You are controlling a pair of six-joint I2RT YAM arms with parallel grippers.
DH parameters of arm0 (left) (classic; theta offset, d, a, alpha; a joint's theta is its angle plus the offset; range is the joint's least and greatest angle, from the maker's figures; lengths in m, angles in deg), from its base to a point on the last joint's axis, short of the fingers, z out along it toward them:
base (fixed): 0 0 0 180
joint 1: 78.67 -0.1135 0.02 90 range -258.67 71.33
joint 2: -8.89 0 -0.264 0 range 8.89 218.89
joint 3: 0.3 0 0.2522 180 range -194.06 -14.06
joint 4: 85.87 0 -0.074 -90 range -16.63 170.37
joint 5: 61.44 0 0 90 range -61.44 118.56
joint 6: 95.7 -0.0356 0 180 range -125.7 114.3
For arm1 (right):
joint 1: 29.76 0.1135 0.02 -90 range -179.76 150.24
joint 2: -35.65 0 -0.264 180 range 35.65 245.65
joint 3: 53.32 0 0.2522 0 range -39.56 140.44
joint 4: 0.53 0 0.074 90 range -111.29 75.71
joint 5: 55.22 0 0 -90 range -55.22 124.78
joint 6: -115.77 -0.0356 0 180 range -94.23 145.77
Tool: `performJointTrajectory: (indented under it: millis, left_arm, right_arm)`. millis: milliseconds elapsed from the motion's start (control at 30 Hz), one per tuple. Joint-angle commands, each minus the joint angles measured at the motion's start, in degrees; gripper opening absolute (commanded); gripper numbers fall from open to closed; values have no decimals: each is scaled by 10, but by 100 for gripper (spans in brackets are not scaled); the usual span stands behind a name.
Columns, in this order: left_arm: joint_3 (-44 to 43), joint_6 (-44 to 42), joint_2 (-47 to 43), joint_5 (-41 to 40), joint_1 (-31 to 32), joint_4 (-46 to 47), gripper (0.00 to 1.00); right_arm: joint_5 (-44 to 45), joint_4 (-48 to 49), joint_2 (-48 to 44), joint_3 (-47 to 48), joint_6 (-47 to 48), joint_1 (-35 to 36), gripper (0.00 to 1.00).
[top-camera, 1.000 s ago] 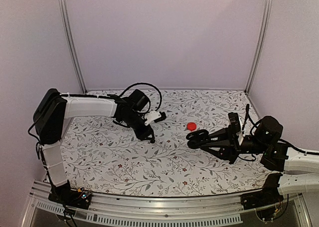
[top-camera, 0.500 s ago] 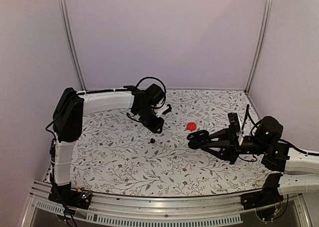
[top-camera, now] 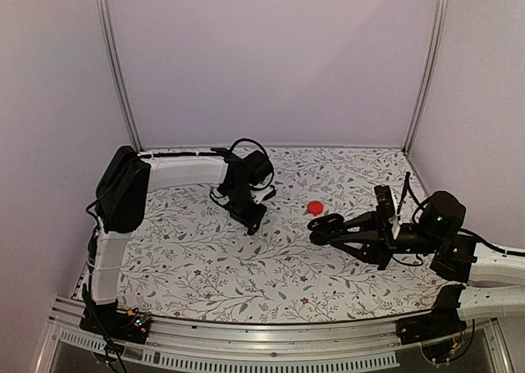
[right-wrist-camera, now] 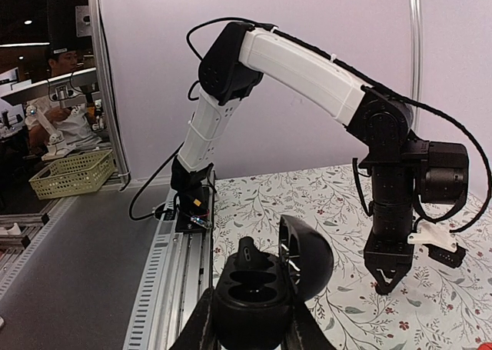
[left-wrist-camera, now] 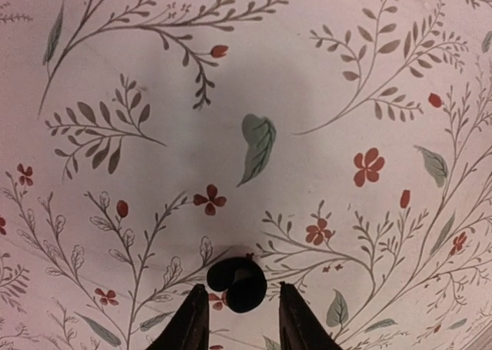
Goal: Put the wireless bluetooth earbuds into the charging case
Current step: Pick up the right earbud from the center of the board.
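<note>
Black bud (left-wrist-camera: 237, 284), glossy black case (right-wrist-camera: 261, 292), red disc (top-camera: 314, 206), white table (top-camera: 205, 266) patterned with grey-green sprigs, red flowers.

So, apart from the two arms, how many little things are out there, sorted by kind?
earbud, black, lying loose: 1
charging case, black, lid open: 1
red disc: 1
Total: 3
I cannot tell whether another earbud already sits inside the case.
</note>
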Motion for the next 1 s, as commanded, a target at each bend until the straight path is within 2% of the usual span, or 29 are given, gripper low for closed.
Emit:
performJointTrajectory:
  millis: [0, 533, 967]
  left_arm:
    - [-15, 5, 9, -3, 9, -13, 30]
    - [-20, -5, 29, 7, 16, -13, 25]
    - [4, -2, 21, -19, 2, -14, 21]
  right_arm:
    - [4, 0, -6, 4, 3, -3, 0]
    - [3, -1, -5, 4, 2, -3, 0]
    - [4, -2, -7, 4, 4, -3, 0]
